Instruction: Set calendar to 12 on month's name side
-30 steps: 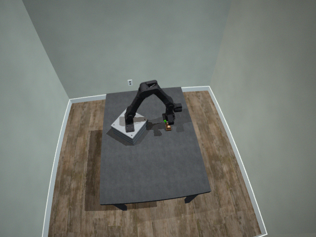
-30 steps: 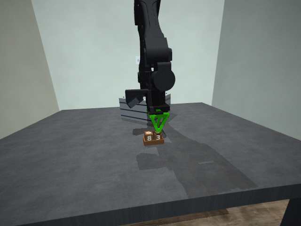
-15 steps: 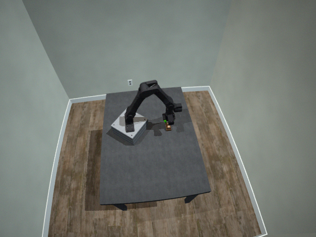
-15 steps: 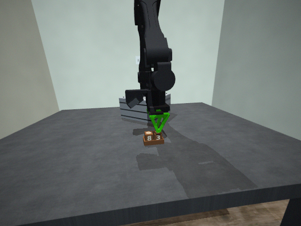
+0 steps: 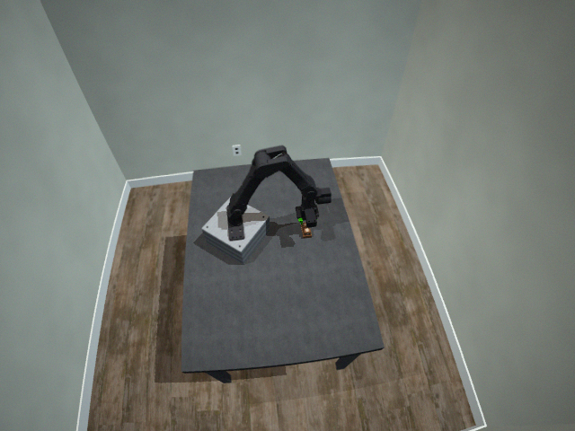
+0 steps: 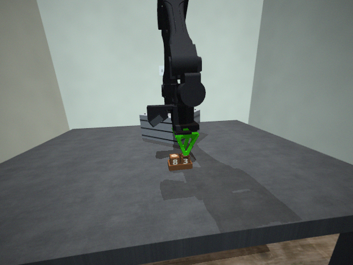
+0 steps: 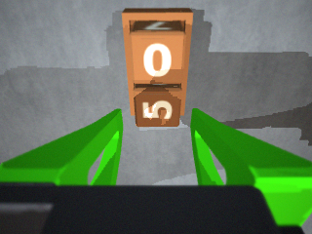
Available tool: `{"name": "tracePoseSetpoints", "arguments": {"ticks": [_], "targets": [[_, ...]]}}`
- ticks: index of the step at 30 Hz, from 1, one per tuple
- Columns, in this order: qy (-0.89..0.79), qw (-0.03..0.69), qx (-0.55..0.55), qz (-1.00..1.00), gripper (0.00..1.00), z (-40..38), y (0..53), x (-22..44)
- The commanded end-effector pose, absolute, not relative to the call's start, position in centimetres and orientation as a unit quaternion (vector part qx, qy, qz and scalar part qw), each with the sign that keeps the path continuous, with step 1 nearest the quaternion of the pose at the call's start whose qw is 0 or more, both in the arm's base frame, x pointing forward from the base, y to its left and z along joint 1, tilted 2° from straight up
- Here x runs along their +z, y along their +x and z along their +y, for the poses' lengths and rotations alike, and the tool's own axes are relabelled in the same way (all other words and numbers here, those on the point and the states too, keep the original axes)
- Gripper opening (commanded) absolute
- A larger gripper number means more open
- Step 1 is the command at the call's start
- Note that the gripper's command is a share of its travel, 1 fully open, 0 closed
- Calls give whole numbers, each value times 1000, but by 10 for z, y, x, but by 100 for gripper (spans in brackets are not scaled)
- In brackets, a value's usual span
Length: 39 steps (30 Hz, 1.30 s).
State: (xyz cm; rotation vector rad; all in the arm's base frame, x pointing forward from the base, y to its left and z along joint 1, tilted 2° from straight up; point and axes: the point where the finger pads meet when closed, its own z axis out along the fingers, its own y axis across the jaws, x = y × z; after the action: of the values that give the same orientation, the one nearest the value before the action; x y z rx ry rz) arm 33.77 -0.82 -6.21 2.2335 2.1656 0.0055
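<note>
Keep your parted, unloaded pincer (image 5: 304, 223) (image 6: 186, 154) (image 7: 156, 117) centred over the 5-topped cube (image 6: 185, 160) (image 7: 157, 109) (six o'clock, wrist view) before descending.

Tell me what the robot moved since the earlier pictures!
Nothing visibly moved, and nothing was grabbed or let go. The open gripper, the tray, the 8 cube and the 3 cube look the same.
</note>
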Motion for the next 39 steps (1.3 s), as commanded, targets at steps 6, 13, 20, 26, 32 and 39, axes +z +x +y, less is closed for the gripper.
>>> {"name": "tracePoseSetpoints", "arguments": {"ticks": [6,13,20,26,32,39], "targets": [[718,19,5,696,45,-8,340,-60],[718,19,5,696,45,-8,340,-60],[718,19,5,696,45,-8,340,-63],[718,19,5,696,45,-8,340,-69],[718,19,5,696,45,-9,341,-79],[718,19,5,696,45,-9,341,-86]]}}
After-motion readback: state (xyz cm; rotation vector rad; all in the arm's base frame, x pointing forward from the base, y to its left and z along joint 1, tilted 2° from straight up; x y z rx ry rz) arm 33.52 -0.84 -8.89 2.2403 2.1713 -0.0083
